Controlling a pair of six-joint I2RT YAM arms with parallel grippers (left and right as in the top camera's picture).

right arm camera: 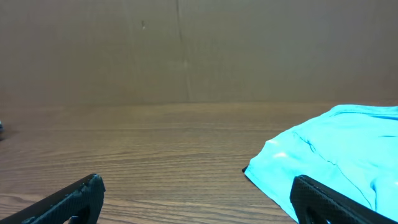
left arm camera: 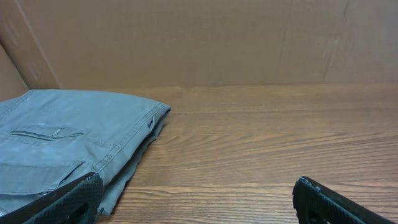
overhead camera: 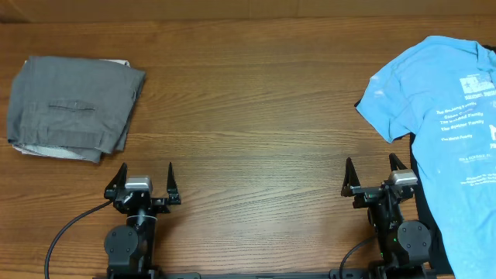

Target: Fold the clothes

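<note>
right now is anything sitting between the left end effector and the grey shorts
Nothing visible: only wooden table lies between the left end effector and the grey shorts ahead to its left. The blue T-shirt lies far to the right.

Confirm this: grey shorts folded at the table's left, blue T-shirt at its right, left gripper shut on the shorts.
Wrong on the gripper: the overhead view shows the left gripper open, empty and clear of the grey shorts. The shorts are folded at left, the blue T-shirt at right.
</note>
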